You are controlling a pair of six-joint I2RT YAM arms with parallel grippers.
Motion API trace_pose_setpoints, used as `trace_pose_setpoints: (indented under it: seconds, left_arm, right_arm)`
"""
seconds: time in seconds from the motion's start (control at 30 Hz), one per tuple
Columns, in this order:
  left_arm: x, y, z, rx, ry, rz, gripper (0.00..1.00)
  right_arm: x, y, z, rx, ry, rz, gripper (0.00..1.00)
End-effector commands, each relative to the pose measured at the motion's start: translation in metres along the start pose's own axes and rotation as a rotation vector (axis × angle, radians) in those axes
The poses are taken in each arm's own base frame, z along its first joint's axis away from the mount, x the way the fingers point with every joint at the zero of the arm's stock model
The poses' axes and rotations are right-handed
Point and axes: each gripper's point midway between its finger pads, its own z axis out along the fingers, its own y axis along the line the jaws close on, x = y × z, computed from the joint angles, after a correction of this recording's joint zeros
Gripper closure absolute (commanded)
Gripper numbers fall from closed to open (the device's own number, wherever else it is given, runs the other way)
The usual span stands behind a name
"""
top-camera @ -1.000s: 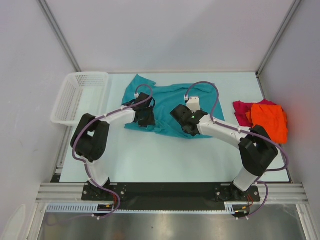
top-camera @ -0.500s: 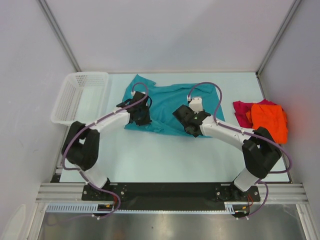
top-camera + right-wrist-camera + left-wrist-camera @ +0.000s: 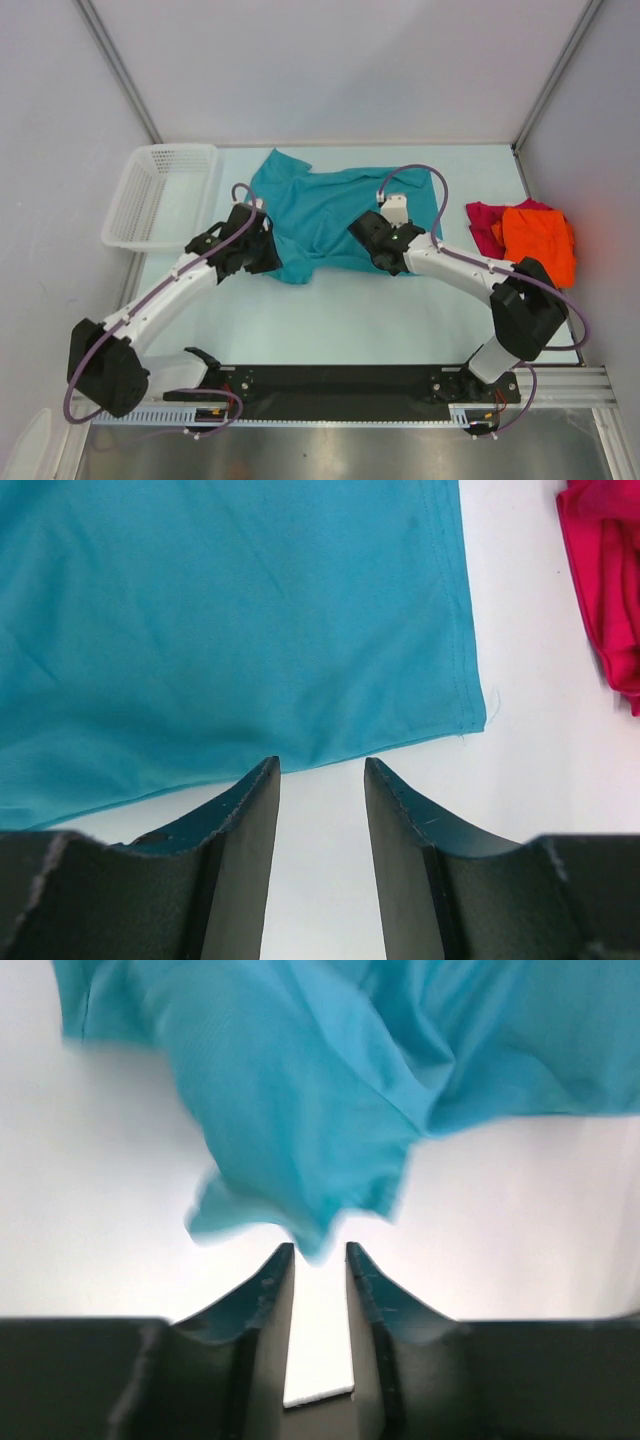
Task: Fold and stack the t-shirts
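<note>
- Top external view: a white mesh basket (image 3: 160,195) sits at the table's (image 3: 350,310) left edge, and every place below is given from it.
- The teal t-shirt (image 3: 320,205) lies just to the right of the basket. It is opened out but rumpled, and one sleeve points at the basket's far corner.
- The shirt's near corner on the basket side is drawn out into a point.
- The left gripper (image 3: 320,1252) is at that corner, a little nearer the arm bases than the basket's near end.
- Left wrist view: the fingers (image 3: 270,1285) stand close together, with a thin strip of table showing between them. The blurred tip of the teal cloth reaches right to their ends. I cannot tell whether the jaws pinch it.
- The right gripper (image 3: 320,763) is past the middle of the teal shirt from the basket, over its near hem.
- Right wrist view: its fingers (image 3: 245,820) are spread with bare table between them. The hem runs just beyond their tips and nothing is held.
- The orange t-shirt (image 3: 540,240) is bunched at the table's far side from the basket, well apart from it.
- The orange shirt rests on the magenta t-shirt (image 3: 482,222), whose basket-side part shows beside it.
</note>
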Motion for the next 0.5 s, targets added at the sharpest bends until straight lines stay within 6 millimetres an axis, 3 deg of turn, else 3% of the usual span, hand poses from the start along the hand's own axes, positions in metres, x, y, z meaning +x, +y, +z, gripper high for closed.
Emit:
trace_pose_setpoints:
  seconds: [0.0, 0.03, 0.07, 0.1, 0.3, 0.47]
  left_arm:
    - [0.037, 0.011, -0.022, 0.04, 0.051, -0.027, 0.6]
    - [0.044, 0.012, -0.024, 0.044, 0.062, -0.032, 0.53]
    - [0.053, 0.018, -0.028, 0.039, 0.068, -0.04, 0.39]
    - [0.058, 0.021, -0.03, 0.036, 0.074, -0.045, 0.36]
    - [0.076, 0.038, -0.031, 0.012, 0.069, -0.068, 0.29]
    - [0.072, 0.035, -0.014, -0.003, 0.078, -0.063, 0.27]
  right_arm:
    - [-0.014, -0.018, -0.014, 0.025, -0.056, 0.041, 0.55]
    - [-0.015, -0.02, -0.017, 0.024, -0.062, 0.048, 0.55]
    - [-0.015, -0.022, -0.017, 0.026, -0.063, 0.048, 0.55]
    - [-0.014, -0.024, -0.018, 0.028, -0.06, 0.048, 0.55]
    - [-0.012, -0.023, -0.023, 0.024, -0.058, 0.051, 0.55]
    - [-0.011, -0.02, -0.023, 0.03, -0.056, 0.048, 0.55]
